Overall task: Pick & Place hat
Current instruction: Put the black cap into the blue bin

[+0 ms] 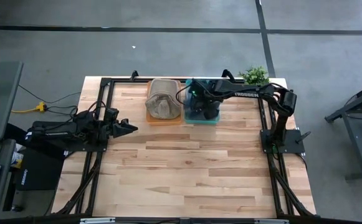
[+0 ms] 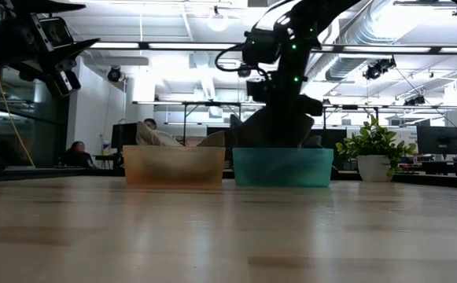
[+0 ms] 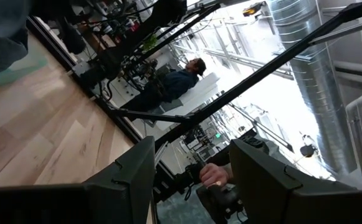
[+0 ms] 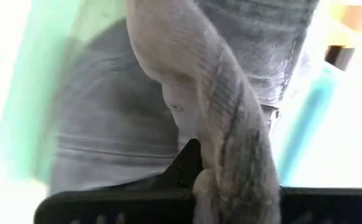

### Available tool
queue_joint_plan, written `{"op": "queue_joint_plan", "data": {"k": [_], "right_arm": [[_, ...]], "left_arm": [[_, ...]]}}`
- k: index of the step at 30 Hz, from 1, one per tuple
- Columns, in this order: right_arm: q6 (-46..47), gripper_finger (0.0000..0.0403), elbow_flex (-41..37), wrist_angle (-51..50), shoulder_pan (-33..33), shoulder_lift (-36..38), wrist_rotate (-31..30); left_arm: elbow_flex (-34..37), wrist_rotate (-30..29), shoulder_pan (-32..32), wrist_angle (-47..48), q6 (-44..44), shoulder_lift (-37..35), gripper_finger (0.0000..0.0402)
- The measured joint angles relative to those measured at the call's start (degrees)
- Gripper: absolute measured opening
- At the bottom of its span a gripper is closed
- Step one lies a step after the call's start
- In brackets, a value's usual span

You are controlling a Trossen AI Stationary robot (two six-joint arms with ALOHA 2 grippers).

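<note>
A grey hat (image 4: 112,118) sits in the teal bin (image 2: 283,167) at the table's far middle; in the high view the hat (image 1: 200,111) is mostly under my right arm. My right gripper (image 1: 199,99) reaches down into the teal bin and is shut on the grey hat (image 2: 271,126). A tan hat (image 1: 163,99) lies in the orange bin (image 2: 173,165) to the left of the teal one. My left gripper (image 1: 129,129) hovers open and empty over the table's left side, well clear of both bins. My right gripper pinches a bunched fold of the grey hat's cloth (image 4: 230,155) between its fingers; one dark finger (image 4: 185,167) shows beside the fold. The fingers come from above, pointing down into the bin. The hat's lower part stays inside the teal bin.
A potted plant (image 1: 253,75) stands at the table's far right corner, behind the teal bin. The black frame rail (image 1: 168,81) runs along the far edge. Bare wood (image 1: 187,168) covers the table's near half. People sit in the room beyond the table (image 2: 77,153).
</note>
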State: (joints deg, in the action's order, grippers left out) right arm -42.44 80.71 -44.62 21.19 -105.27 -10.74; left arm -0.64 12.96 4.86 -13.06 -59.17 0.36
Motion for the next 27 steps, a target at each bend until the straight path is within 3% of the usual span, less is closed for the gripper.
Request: {"op": "queue_joint_plan", "data": {"k": [4, 15, 21, 27], "right_arm": [[2.91, 0.0004, 0.0, -1.25, 0.0, 0.0, 2.93], [6.63, 0.0059, 0.0, -1.73, -0.02, 0.0, 1.35], [6.63, 0.0114, 0.0, -2.16, -0.02, 0.0, 0.61], [4.99, 0.0184, 0.0, -1.45, 0.75, 0.0, -6.23]], "left_arm": [[0.0, 0.0, 0.0, 0.0, 0.01, 0.0, 0.0185], [0.0, 0.03, -0.01, 0.52, -1.12, 0.0, 0.0185], [0.0, 0.05, 0.0, 0.79, -1.34, 0.0, 0.0185], [0.0, 0.05, 0.0, 0.85, -1.34, 0.0, 0.0185]]}}
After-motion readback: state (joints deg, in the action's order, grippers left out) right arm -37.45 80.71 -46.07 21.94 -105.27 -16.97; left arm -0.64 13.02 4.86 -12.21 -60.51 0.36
